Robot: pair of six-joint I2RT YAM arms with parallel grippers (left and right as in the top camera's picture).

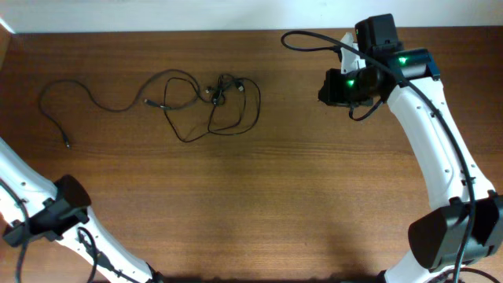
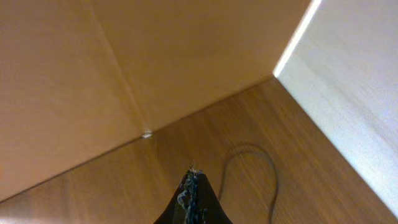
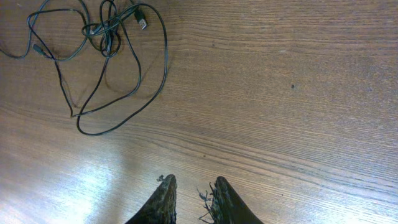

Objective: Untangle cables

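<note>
on the table (image 1: 314, 196), tangled black cables (image 1: 219, 91)

My right arm (image 1: 431, 141) rose from the near right corner, the forearm stretched toward the far side and the wrist turned to my left. My right gripper (image 3: 193, 182) pointed downward, its two fingers a narrow gap apart. My left arm (image 1: 49, 211) was raised high at the near left corner. My left gripper (image 2: 192, 183) had its fingertips pressed together into one point.
</note>
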